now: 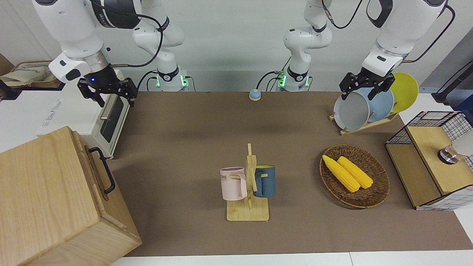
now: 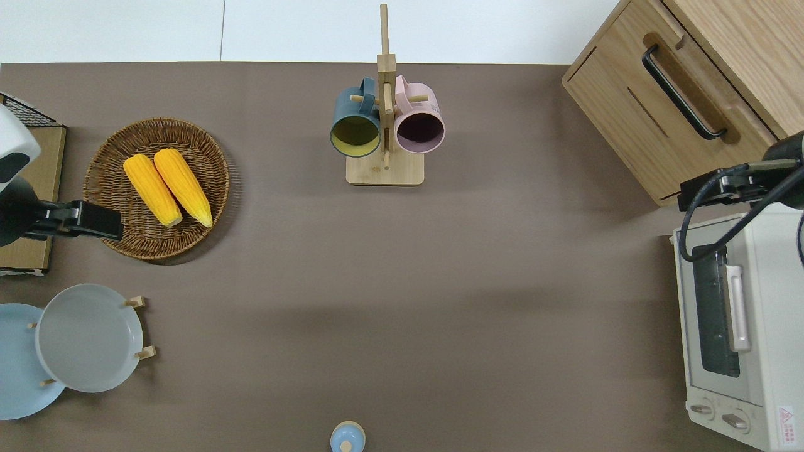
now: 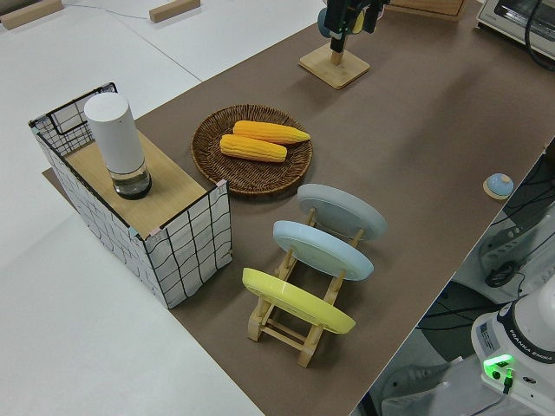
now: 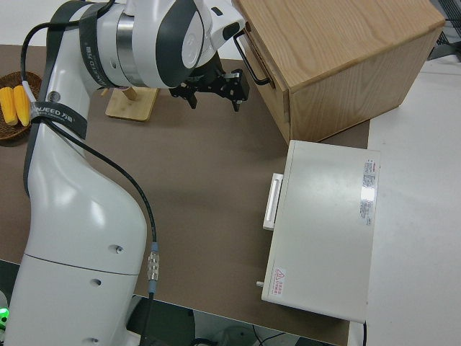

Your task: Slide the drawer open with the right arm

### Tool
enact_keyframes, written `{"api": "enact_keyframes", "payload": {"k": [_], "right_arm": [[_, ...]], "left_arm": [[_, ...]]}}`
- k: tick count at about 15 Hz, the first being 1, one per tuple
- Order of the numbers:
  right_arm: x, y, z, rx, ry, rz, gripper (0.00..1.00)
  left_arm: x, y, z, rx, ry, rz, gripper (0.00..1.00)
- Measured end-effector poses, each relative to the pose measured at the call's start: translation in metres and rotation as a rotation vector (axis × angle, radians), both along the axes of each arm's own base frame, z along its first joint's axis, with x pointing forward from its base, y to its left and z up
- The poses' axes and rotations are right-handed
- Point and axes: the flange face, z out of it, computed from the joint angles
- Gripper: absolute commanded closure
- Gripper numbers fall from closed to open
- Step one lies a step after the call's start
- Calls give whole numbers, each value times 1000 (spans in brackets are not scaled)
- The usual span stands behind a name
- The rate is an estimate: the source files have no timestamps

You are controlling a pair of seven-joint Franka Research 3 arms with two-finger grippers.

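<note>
A robotics laboratory staged as a kitchen: two white robot arms [image 1: 77, 33] bolted at the edge of a brown-covered table [image 1: 192, 147], cables trailing from their bases against a plain white wall. Household props are spread across the table: a toaster oven [image 2: 741, 326], a mug tree [image 1: 248, 188], a basket of corn [image 1: 354, 175], a plate rack [image 3: 308, 277].

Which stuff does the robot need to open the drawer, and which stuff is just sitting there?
Needed:
- drawer with its black handle
- right gripper, open, up by the toaster oven

Just sitting there:
- mugs on the rack
- corn in the basket
- plates
- mesh box
- left arm, parked
</note>
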Motion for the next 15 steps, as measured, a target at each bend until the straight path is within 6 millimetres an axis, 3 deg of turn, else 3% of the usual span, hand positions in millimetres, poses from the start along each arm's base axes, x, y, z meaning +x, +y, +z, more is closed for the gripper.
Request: {"api": "enact_keyframes", "payload": {"k": [11,15], "right_arm": [[1,-5,9,-82,-19,4,15],[7,18,7,-243,-33,57,15]], "left_arm": [[0,0,0,0,0,0,7],[0,0,0,0,0,0,7]]}}
